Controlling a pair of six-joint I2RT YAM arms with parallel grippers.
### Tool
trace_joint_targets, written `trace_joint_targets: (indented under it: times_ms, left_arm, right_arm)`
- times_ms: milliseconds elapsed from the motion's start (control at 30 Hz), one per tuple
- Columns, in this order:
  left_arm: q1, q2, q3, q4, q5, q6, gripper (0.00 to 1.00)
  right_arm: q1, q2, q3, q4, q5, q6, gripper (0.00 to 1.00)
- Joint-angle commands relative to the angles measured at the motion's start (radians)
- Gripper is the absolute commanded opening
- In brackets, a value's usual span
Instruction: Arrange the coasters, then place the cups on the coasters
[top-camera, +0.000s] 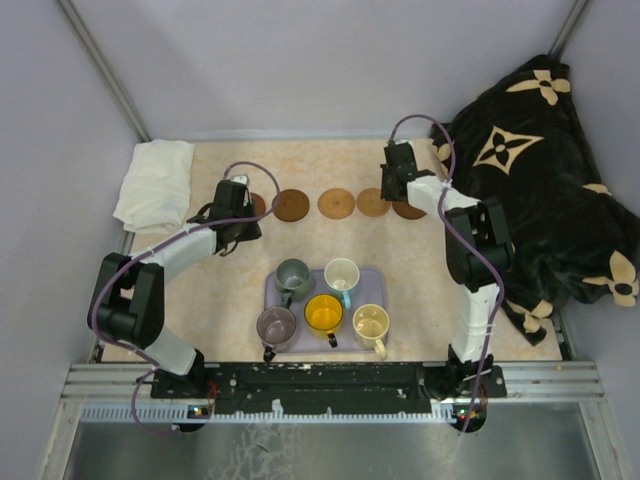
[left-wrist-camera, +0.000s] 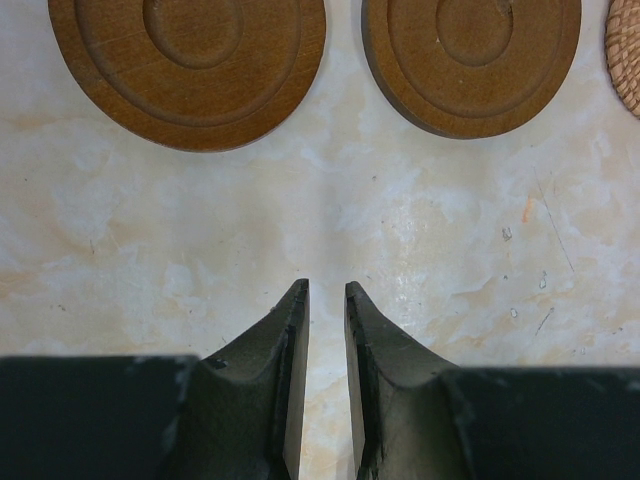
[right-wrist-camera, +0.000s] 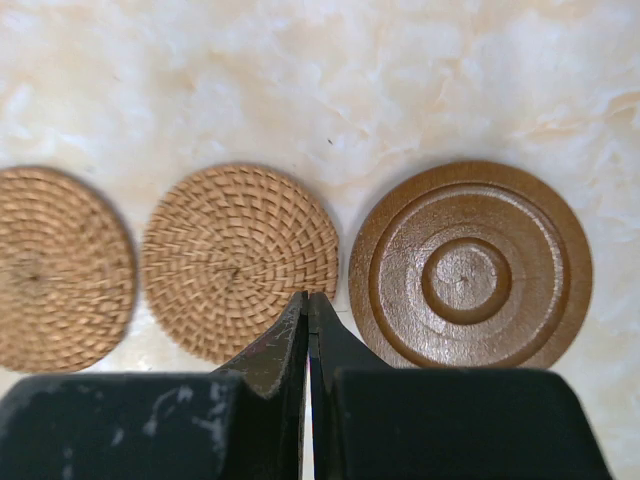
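Coasters in row; cups on tray; right end effector closed

1. The left arm bends at the elbow and reaches toward the left end of the coaster row. The left gripper is empty, its jaws a narrow slit apart.
2. The right arm stretches to the right end of the coaster row. The right gripper is pressed closed and empty.

Light's soft and even, coming from overhead, so the pale marbled tabletop reads bright and shadows are just thin soft rims under things. The right wrist view washes out a bit along its top, and the round brown wooden ringed coaster picks up a dull sheen. The black right gripper, close to the lens, looks slightly soft. The black blanket with cream flower motifs swallows most detail.
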Motion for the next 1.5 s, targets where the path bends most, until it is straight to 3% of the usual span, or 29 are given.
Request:
trace_joint_targets:
  times_ms: [0, 167, 233, 367, 500, 633, 667, 967, 1100, 1133, 1167, 1200, 1467]
  left_arm:
    - [0.005, 0.006, 0.021, 0.015, 0.007, -0.006, 0.27]
    - [0.005, -0.016, 0.038, 0.003, 0.011, -0.005, 0.27]
    - [0.005, -0.04, 0.042, -0.004, 0.015, -0.002, 0.27]
    - [0.005, -0.092, 0.032, -0.022, 0.023, 0.026, 0.27]
    - [0.005, -0.154, 0.016, -0.062, -0.014, 0.035, 0.27]
    - [0.005, -0.255, -0.021, -0.074, -0.036, 0.038, 0.27]
    - [0.004, -0.28, -0.029, -0.074, -0.038, 0.04, 0.27]
    - [0.004, -0.487, -0.078, -0.102, 0.008, 0.053, 0.33]
    - [0.003, -0.576, -0.104, -0.119, 0.04, 0.042, 0.56]
    - [0.004, -0.594, -0.111, -0.123, 0.047, 0.037, 0.68]
    - [0.004, -0.614, -0.12, -0.128, 0.056, 0.031, 0.9]
    - [0.003, -0.63, -0.127, -0.133, 0.067, 0.026, 0.99]
    - [0.004, -0.76, -0.194, -0.155, 0.114, -0.007, 1.0]
  right_arm:
    - [0.026, -0.168, 0.008, 0.028, 0.0, -0.026, 0.0]
    - [0.034, -0.293, -0.058, 0.045, 0.013, -0.007, 0.0]
    - [0.033, -0.352, -0.102, 0.056, -0.006, 0.003, 0.05]
    - [0.03, -0.473, -0.18, 0.046, -0.061, 0.016, 0.34]
    - [0.028, -0.577, -0.246, 0.034, -0.038, 0.038, 0.54]
    - [0.027, -0.709, -0.307, -0.007, 0.042, 0.066, 0.95]
    - [0.025, -0.749, -0.326, -0.017, 0.064, 0.071, 0.98]
    - [0.015, -1.099, -0.546, -0.045, 0.241, 0.142, 0.99]
    - [0.013, -1.242, -0.63, -0.093, 0.291, 0.164, 0.99]
    - [0.012, -1.261, -0.635, -0.121, 0.298, 0.171, 0.99]
    - [0.013, -1.277, -0.634, -0.152, 0.304, 0.179, 0.99]
    - [0.013, -1.293, -0.631, -0.183, 0.309, 0.182, 0.99]
    - [0.013, -1.382, -0.657, -0.329, 0.341, 0.224, 0.99]
